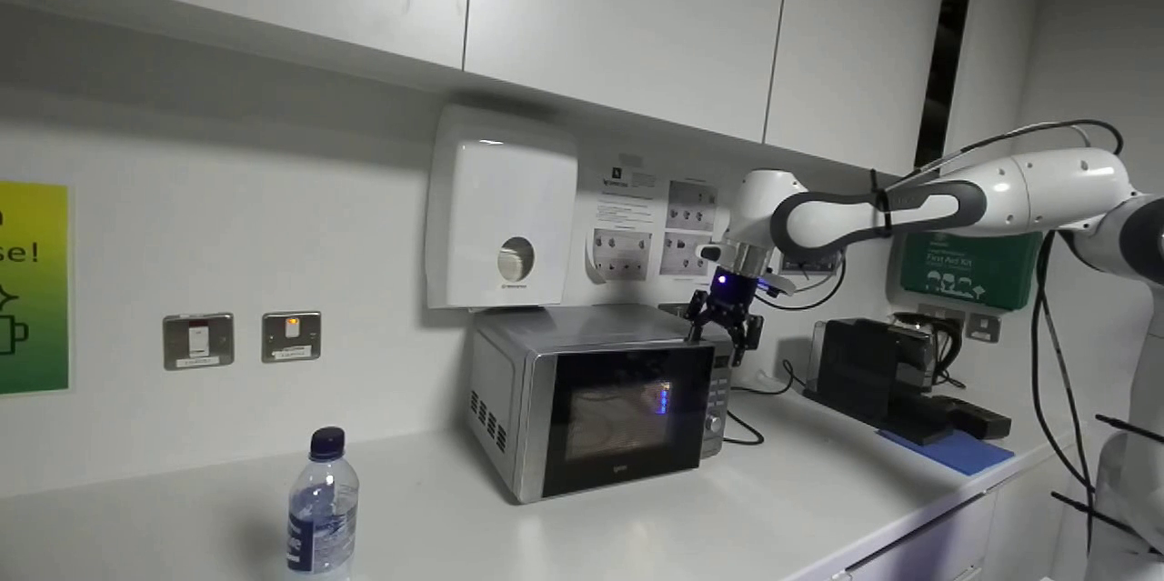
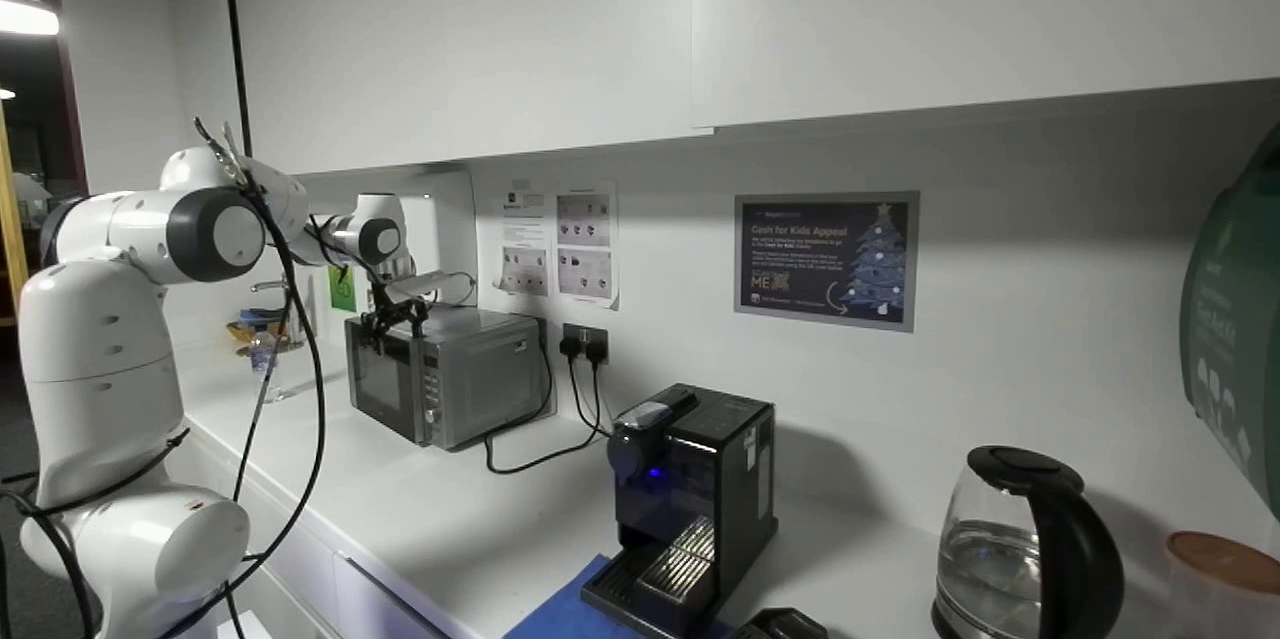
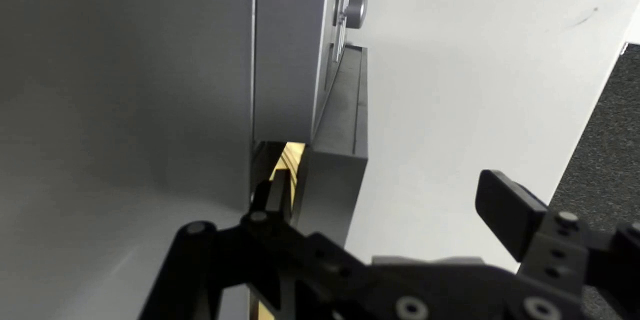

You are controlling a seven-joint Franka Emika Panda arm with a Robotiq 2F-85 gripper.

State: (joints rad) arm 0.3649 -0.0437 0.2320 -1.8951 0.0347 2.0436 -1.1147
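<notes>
My gripper (image 3: 387, 179) stands open at the top of a silver microwave (image 3: 125, 109). In the wrist view the microwave's door (image 3: 330, 190) is slightly ajar, and yellow light shows through the narrow gap. One finger (image 3: 280, 190) reaches down into that gap, between door and body; whether it touches the door I cannot tell. The opposite finger (image 3: 510, 215) hangs outside, over the white counter, apart from the door. Nothing is gripped. Both exterior views show the gripper (image 1: 717, 348) pointing down at the control-panel end of the microwave (image 2: 490, 379). The panel's round knob (image 3: 356, 7) appears in the wrist view.
A water bottle (image 1: 323, 508) stands on the counter beyond the microwave. On the robot's side are a black coffee machine (image 2: 740, 439) on a blue mat (image 2: 560, 609) and a glass kettle (image 2: 985, 559). Wall cupboards (image 1: 627, 26) and a dispenser (image 1: 500, 199) overhang the microwave; power cables (image 2: 545, 459) trail beside it.
</notes>
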